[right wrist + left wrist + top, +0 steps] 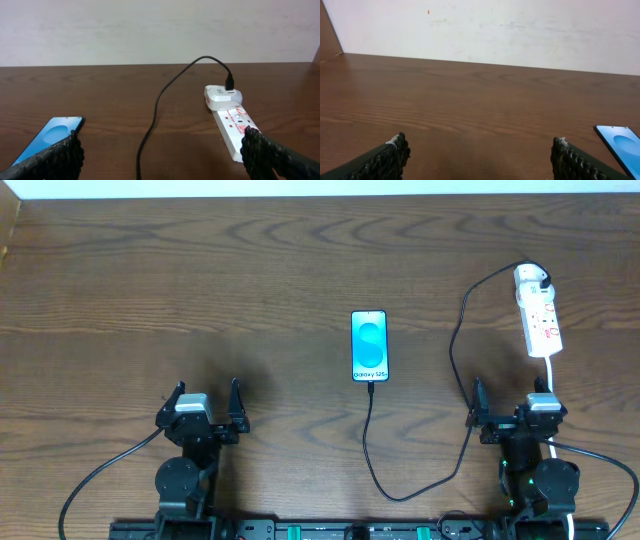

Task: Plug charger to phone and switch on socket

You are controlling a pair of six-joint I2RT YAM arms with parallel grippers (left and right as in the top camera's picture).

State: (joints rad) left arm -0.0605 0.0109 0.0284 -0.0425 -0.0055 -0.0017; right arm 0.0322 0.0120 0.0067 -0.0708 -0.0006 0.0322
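The phone (369, 346) lies flat at the table's middle, blue screen up; it also shows in the left wrist view (620, 142) and the right wrist view (47, 137). The black charger cable (455, 360) runs from the phone's near end, loops forward and up to the white adapter (530, 278) seated in the far end of the socket strip (543, 320), also seen in the right wrist view (235, 122). My left gripper (204, 402) is open and empty at the near left. My right gripper (512, 405) is open and empty, just in front of the strip.
The strip's white cord (552, 375) runs toward me beside the right arm. A pale wall (485, 30) stands behind the table's far edge. The cable loop (400, 485) lies between the two arm bases.
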